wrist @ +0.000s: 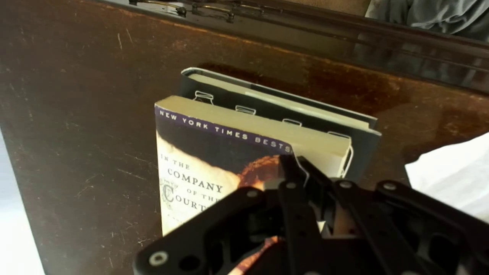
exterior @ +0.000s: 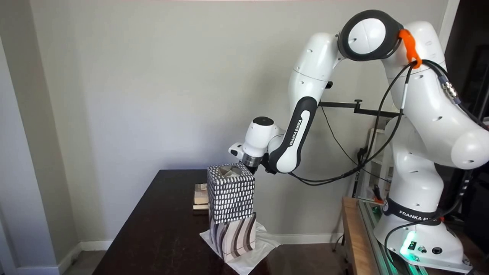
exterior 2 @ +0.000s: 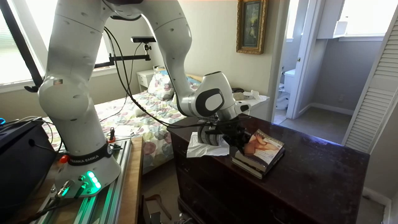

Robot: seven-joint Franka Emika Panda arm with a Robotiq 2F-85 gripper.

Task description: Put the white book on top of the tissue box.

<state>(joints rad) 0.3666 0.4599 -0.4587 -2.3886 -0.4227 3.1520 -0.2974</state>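
The tissue box stands upright on the dresser, checked above and striped below, with a hole in its top. It shows partly behind the arm in an exterior view. No plain white cover shows; the palest book is a cream-and-dark paperback, also in both exterior views. It lies on a black book. My gripper is at the paperback's corner. The fingertips are close together around the edge of its front cover, which bends away from the pages. In an exterior view the box hides the fingers.
A white sheet lies under the tissue box; it also shows in the wrist view. The dark dresser has its edge beside the books and box. A bed stands beyond it. Cables hang from the arm.
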